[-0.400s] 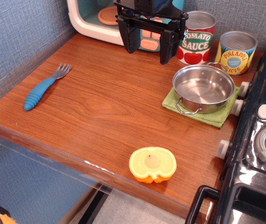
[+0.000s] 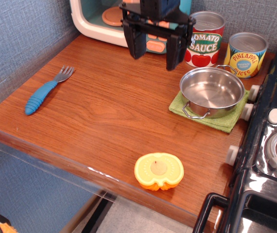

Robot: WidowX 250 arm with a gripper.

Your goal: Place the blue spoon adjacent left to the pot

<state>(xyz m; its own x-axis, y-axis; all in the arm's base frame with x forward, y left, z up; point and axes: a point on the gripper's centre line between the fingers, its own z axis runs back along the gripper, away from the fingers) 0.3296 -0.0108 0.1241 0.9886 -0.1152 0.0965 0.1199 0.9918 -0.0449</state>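
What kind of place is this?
It looks like a toy play kitchen: a little stove on the right, a toy microwave at the back, and food cans beside a small pot on a wooden counter.

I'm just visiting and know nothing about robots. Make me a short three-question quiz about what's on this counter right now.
1. True or false: the gripper is holding the blue fork.
2. What lies under the pot? A) a plate B) a green cloth C) bare wood
3. Fill in: the can just behind the gripper is labelled tomato ____.

Key:
1. False. The fork lies alone near the counter's left edge, and the jaws hang open and empty.
2. B, the green cloth.
3. Sauce, on the tomato sauce can.
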